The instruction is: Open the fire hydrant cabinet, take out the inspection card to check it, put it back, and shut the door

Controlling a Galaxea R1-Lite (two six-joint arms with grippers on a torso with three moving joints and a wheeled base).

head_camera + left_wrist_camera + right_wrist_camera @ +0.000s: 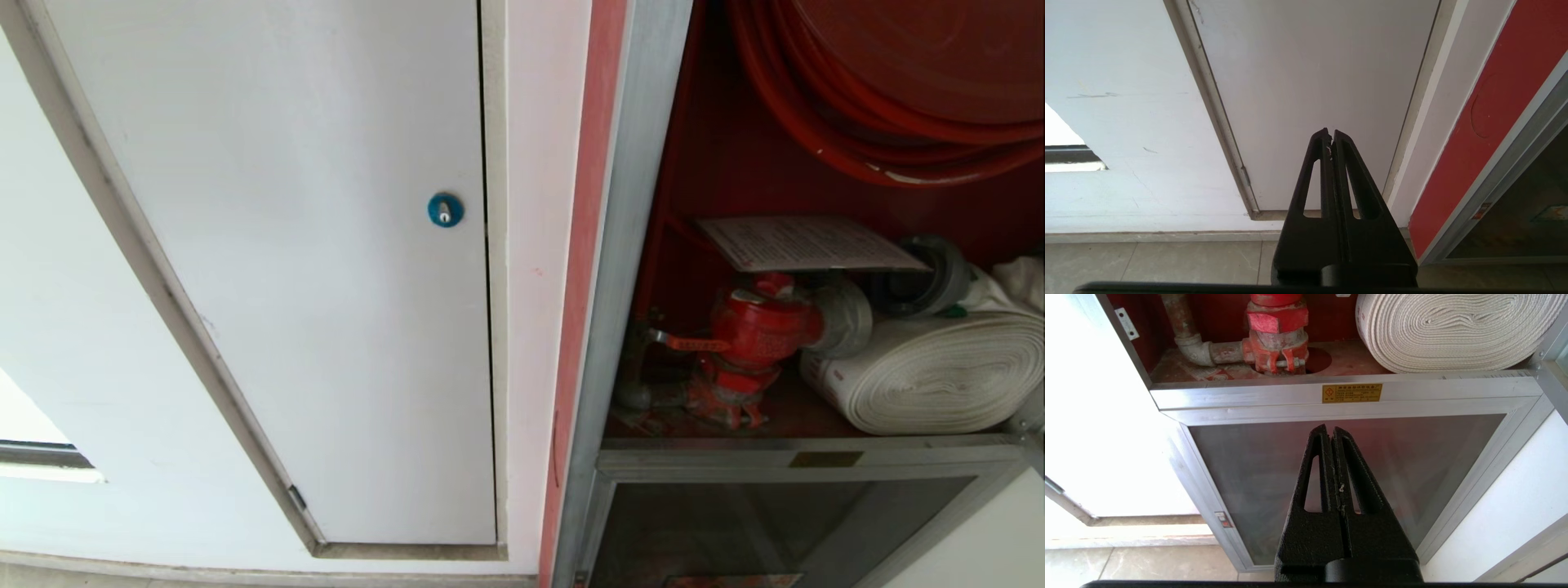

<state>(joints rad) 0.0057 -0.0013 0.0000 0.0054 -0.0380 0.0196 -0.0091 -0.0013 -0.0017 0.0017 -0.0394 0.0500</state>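
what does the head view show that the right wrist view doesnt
Only the head view shows the inspection card lying on top of the red valve, the red hose reel above, and the white panel door with its blue lock. Only the right wrist view shows the shut right tool and the yellow label. Both show the valve, rolled white hose and lower glass door.

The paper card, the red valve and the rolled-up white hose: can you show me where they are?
inspection card (804, 242), head view, middle of the printed sheet.
red valve (758, 328), head view, on its red body.
rolled white hose (1447, 328), right wrist view, on the coiled layers.
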